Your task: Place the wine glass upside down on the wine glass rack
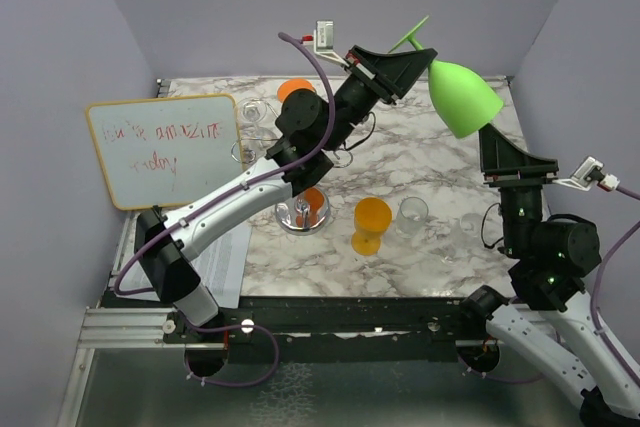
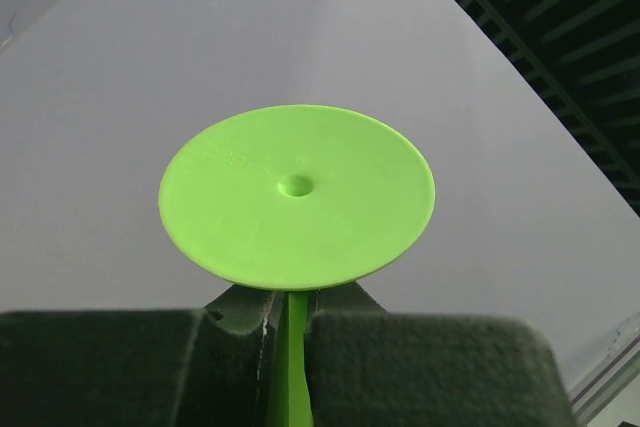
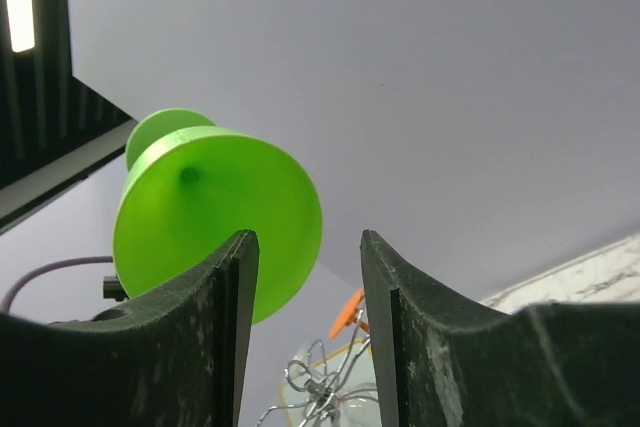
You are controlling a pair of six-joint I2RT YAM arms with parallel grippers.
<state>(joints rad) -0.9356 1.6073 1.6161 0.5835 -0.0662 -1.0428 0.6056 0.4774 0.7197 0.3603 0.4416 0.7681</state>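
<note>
The green wine glass (image 1: 462, 97) hangs high above the back right of the table, bowl tilted down to the right and foot up. My left gripper (image 1: 418, 55) is shut on its stem. In the left wrist view the round foot (image 2: 297, 197) faces the camera, and the stem runs down between the pads of the left gripper (image 2: 290, 347). My right gripper (image 1: 492, 139) stands open just below the bowl's rim, apart from it. The right wrist view shows the glass (image 3: 200, 207) up left of the right gripper (image 3: 308, 247). The chrome wine glass rack (image 1: 300, 215) stands at table centre-left; its looping arms (image 3: 335, 387) show.
A whiteboard (image 1: 165, 147) leans at the left. An orange glass (image 1: 371, 222) and a clear glass (image 1: 412, 212) stand on the marble table (image 1: 420, 267). Orange and clear glasses hang on the rack. Papers (image 1: 225, 257) lie at the near left. Walls close in on three sides.
</note>
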